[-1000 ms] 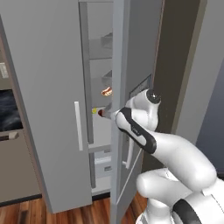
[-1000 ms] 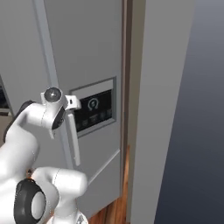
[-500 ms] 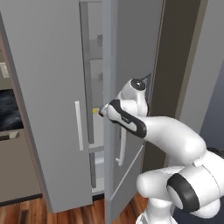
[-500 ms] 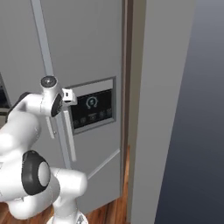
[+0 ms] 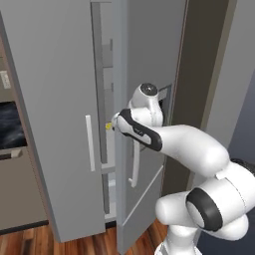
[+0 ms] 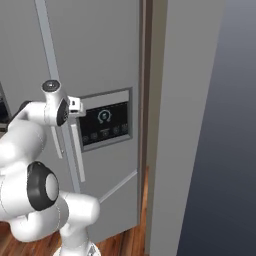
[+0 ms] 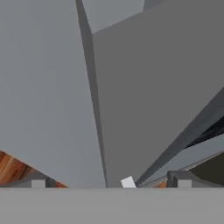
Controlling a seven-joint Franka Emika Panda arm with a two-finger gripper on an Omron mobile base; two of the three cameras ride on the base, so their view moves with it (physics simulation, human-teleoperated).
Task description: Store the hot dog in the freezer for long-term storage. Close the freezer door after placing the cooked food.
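While the gripper point(image 5: 115, 123) is pressed against the outer face of the freezer door point(image 5: 142, 74), just above the slim handle point(image 5: 132, 167), its finger tips sit apart at the two bottom corners of the hand view with nothing between them, so it is judged open and empty. Only a narrow gap is left onto the freezer point(image 5: 105, 99), and the hot dog cannot be made out through it. The closing step is judged to be in hand. A continued push is called for next, until the door sits flush beside the plain door point(image 5: 50, 89).
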